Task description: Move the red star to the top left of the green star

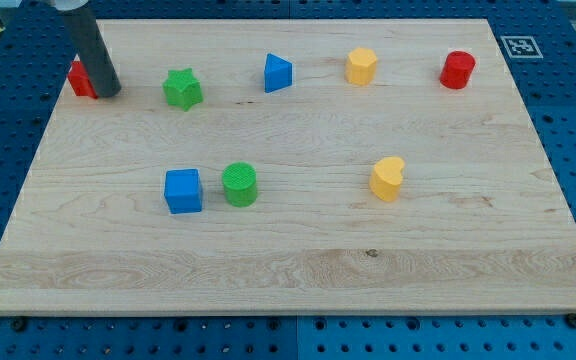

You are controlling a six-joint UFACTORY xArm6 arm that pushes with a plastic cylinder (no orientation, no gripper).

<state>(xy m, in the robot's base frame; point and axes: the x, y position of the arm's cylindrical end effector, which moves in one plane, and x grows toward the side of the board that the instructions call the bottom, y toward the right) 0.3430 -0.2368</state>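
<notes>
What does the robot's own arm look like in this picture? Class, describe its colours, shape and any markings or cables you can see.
Only the end of the arm shows: a straight, smooth, dark grey rod, round like a cylinder, coming in from the view's top left. My tip is its plain blunt lower end. A pale part caps the rod at the frame's edge. No cables or markings are visible.

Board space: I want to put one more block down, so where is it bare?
Bare: the whole strip along the view's bottom, below the blue cube, green cylinder and yellow heart. Crowded: the view's top row, especially my tip against the red star beside the green star.
</notes>
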